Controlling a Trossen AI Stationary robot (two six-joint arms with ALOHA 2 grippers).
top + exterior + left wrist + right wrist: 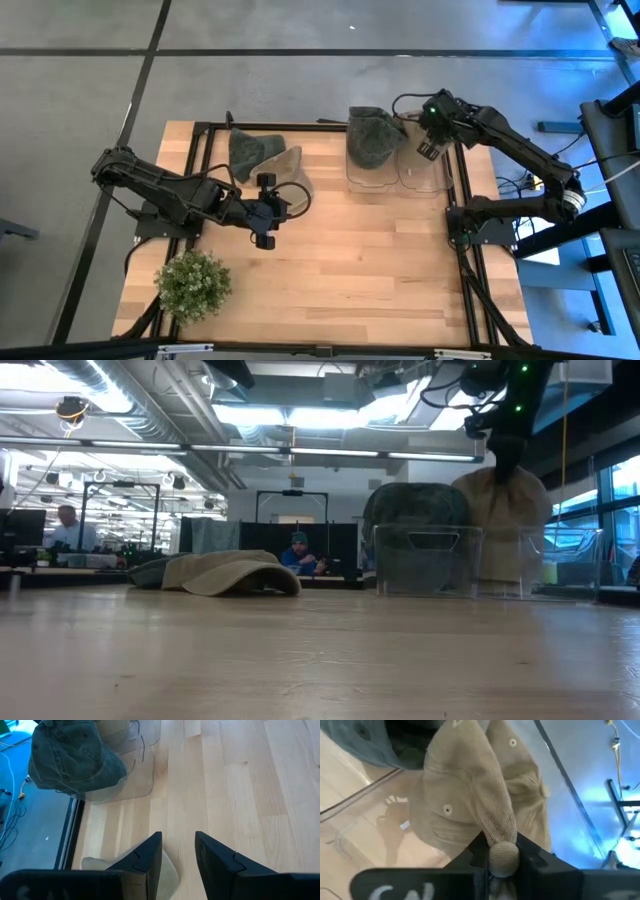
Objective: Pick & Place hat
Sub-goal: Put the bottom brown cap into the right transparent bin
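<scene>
Two hats lie on the table's far left part, a grey-green one (pixel 243 150) and a tan one (pixel 287 166) (pixel 225 572), both crown up on their brims. My left gripper (pixel 284 208) (pixel 178 851) hovers open just near of the tan hat's brim (pixel 170 872). Another grey-green hat (pixel 372 135) (pixel 70 755) sits in the left of two clear bins (pixel 425 560). My right gripper (pixel 430 140) (pixel 503 855) is over the right bin (pixel 560 565), shut on a tan corduroy hat (pixel 500 510). My right gripper pinches the tan corduroy hat between its two fingers at the top of the crown, by the button (pixel 502 851). The fingers (pixel 479 851) come from above, pointing down. The hat hangs below them with its lower part inside the right bin.
A potted plant (pixel 192 285) stands at the table's near left corner. The wood top (pixel 380 270) between the plant and the bins is bare. Black frame rails (pixel 465 250) run along the table's sides. People sit in the room beyond the far edge (pixel 298 552).
</scene>
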